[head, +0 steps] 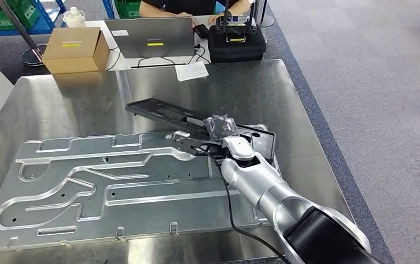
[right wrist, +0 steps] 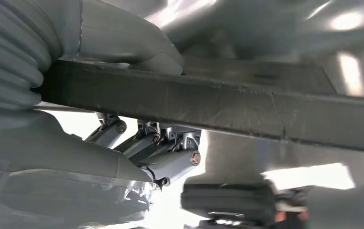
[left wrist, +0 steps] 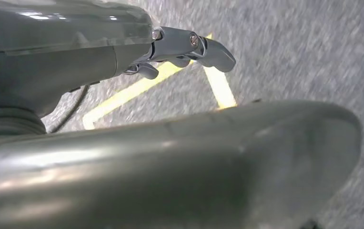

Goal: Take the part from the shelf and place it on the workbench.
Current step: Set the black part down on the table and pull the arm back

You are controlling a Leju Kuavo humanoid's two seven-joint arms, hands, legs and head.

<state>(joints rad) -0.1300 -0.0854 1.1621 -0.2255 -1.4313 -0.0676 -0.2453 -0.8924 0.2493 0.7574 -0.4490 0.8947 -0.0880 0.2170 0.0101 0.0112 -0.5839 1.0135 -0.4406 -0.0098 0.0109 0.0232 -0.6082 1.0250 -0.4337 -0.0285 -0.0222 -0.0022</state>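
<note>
A long black part [head: 158, 111] is held slanted above the steel workbench [head: 252, 88], its near end over a large machined aluminium plate [head: 114, 181]. My right hand [head: 221, 127], wrapped in clear plastic, sits at the part's near end. In the right wrist view the thumb lies over the black part [right wrist: 247, 107] and the fingers [right wrist: 166, 160] curl under it, so the right hand [right wrist: 142, 143] grips the bar. My left hand [left wrist: 180, 47] hangs over grey floor with yellow lines, its fingers loosely extended and holding nothing.
At the bench's far edge stand a cardboard box [head: 76, 49], a laptop [head: 150, 37], a black case [head: 236, 39] and a sheet of paper [head: 191, 70]. A person [head: 197, 5] sits behind them. The bench's right edge drops to grey floor.
</note>
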